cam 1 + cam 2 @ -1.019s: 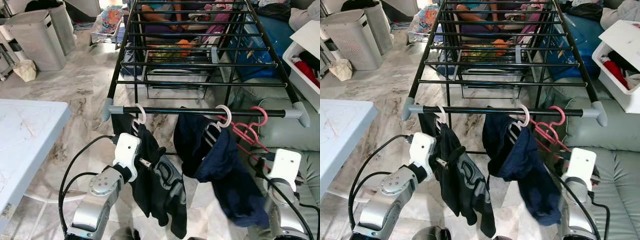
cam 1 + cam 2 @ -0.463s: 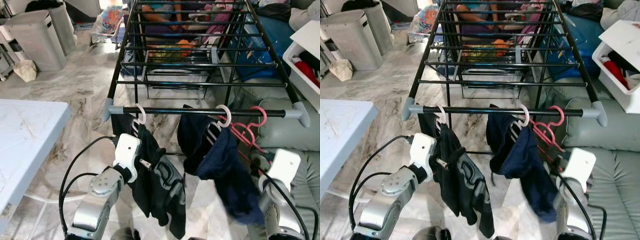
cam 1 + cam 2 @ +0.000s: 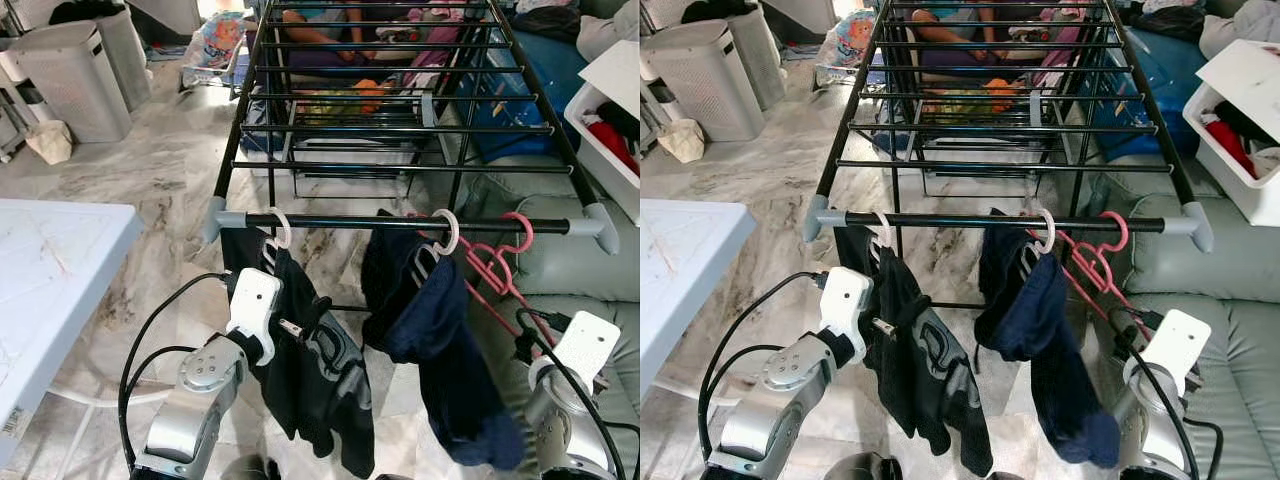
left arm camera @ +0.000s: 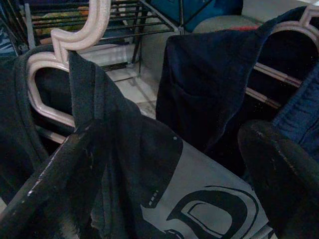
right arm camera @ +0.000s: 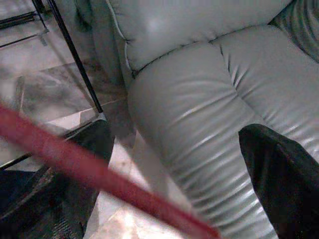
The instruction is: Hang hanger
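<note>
The left gripper is seen spread wide, its two black fingers set on either side of a black printed garment without closing on it. That garment is carried on a pale pink hanger hooked over the front rail of a black drying rack. The right gripper is held low, to the right of and below that rail, over a grey-green sofa; its two fingers are parted, and a blurred red bar of a hanger is seen crossing between them, though whether it is touched cannot be told.

Three hangers are counted on the front rail: the pale one near its left end, a second pale hanger right of the middle bearing a navy garment, and just beside that an empty red-pink hanger toward the rail's right end. Two garments hang in all. No readable writing is made out; only a grey graphic shows on the black garment.
</note>
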Controlling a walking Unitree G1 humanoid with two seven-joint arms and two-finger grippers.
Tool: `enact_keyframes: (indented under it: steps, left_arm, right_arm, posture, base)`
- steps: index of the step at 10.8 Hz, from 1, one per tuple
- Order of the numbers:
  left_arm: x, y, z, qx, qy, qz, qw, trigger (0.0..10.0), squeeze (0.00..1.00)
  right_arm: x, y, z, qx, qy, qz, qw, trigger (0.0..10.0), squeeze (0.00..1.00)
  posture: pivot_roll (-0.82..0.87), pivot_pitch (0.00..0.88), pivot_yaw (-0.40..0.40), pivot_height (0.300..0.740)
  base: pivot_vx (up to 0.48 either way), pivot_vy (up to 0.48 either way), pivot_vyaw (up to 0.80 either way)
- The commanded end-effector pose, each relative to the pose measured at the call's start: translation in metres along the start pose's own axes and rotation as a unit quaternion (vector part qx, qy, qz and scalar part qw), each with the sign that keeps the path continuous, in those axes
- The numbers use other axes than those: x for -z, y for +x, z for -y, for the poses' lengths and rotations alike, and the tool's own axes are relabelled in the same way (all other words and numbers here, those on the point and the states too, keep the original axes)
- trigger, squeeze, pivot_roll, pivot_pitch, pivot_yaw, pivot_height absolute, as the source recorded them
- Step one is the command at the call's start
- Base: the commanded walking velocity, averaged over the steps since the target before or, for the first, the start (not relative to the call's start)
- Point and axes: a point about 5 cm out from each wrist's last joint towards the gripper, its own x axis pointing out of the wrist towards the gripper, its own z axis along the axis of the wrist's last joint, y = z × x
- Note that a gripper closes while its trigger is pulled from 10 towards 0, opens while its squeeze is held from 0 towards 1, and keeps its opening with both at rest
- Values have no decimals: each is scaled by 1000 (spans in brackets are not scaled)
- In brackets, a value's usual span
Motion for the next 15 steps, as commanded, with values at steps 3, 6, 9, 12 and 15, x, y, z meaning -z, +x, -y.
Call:
enact_keyframes:
  steps: [3,6,9,12,15]
  left_arm:
    - [0,1,-1,1,5,-2,1000,10000,0]
    - [0,1,0,2,5,-2,1000,10000,0]
    - [0,1,-1,2,7,-3,1000,10000,0]
    - [0,1,-2,4,6,-4,1000,10000,0]
    - [0,2,-2,5,9,-4,1000,10000,0]
  right_arm:
    - [-19,-7,-16,-57,-60,71,994,10000,0]
    - [-41,-15,-17,-46,-138,176,974,10000,0]
    - [-31,-25,-21,-115,-150,166,968,10000,0]
    - [-16,-26,-15,-133,-157,130,970,10000,0]
    - [-7,-20,-21,-144,-105,79,981,10000,0]
  posture:
    - [-56,0,13,740]
    - [-55,0,12,740]
    - [-57,0,11,740]
    - [-62,0,10,740]
    - [-59,0,12,740]
  base:
    - [0,0,0]
    - [0,0,0]
    - [0,0,0]
    - [0,0,0]
    - [0,0,0]
